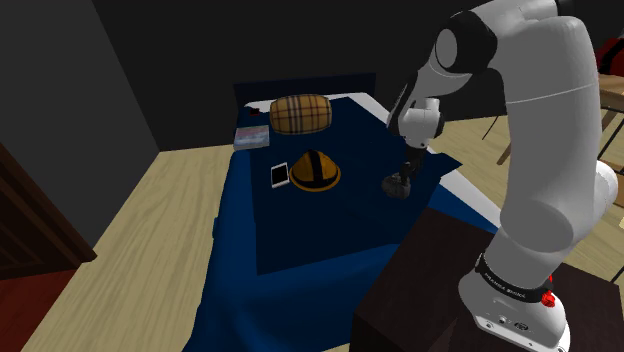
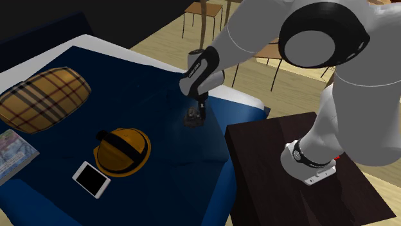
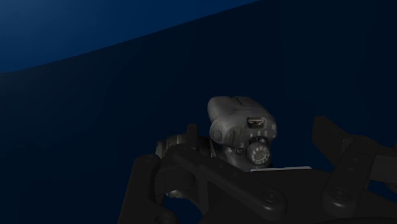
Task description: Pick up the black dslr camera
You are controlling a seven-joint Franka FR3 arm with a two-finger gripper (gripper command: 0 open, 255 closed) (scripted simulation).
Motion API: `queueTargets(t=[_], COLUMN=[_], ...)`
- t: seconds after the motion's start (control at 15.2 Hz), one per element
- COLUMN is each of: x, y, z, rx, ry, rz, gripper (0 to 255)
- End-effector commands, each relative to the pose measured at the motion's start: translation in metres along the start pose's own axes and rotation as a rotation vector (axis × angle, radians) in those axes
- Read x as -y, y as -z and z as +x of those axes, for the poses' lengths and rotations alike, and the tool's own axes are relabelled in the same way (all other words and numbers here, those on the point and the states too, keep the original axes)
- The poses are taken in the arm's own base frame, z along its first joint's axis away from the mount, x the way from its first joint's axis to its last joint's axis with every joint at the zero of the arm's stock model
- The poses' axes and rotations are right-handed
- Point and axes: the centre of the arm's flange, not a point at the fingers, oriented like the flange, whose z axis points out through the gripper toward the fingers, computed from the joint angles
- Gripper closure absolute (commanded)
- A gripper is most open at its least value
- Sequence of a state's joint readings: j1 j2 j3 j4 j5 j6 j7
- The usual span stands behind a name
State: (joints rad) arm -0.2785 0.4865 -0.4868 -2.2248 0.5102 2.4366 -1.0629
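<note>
Wrist view puts the camera (image 3: pixel 242 127) between the two fingers of the gripper (image 3: pixel 235 151), lying on the dark blue bed (image 3: pixel 95 83). The fingers are spread. Blue cover shows between the camera body and one finger, so nothing is gripped yet. On the lens side I cannot tell whether the other finger touches it.

From the shoulder view the camera (image 1: pixel 397 186) sits near the bed's edge on that view's right, close to the stand (image 1: pixel 440 270). The gripper (image 1: pixel 408 166) hangs directly over it, pointing down. A yellow hat (image 1: pixel 314 171) and a phone (image 1: pixel 280 175) lie well apart from it toward the middle of the bed, with a plaid pillow (image 1: pixel 300 113) beyond them.

I judge this to be the end of the approach, just before the grasp. The next move calls for the fingers to sit low enough to straddle the body, not the lens, then close squarely and lift straight up.
</note>
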Motion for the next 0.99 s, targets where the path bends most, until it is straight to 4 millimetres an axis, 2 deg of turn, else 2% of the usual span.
queueTargets(t=[0.0,0.26,0.33,0.92], x=[-0.003,-0.005,-0.005,-0.005], y=[-0.010,-0.024,-0.024,-0.024], z=[0.001,0.002,0.002,0.002], rx=[-0.001,-0.001,-0.001,-0.001], ry=[0.000,0.000,0.000,0.000], rz=[0.001,0.001,0.001,0.001], gripper=[0,0,255,255])
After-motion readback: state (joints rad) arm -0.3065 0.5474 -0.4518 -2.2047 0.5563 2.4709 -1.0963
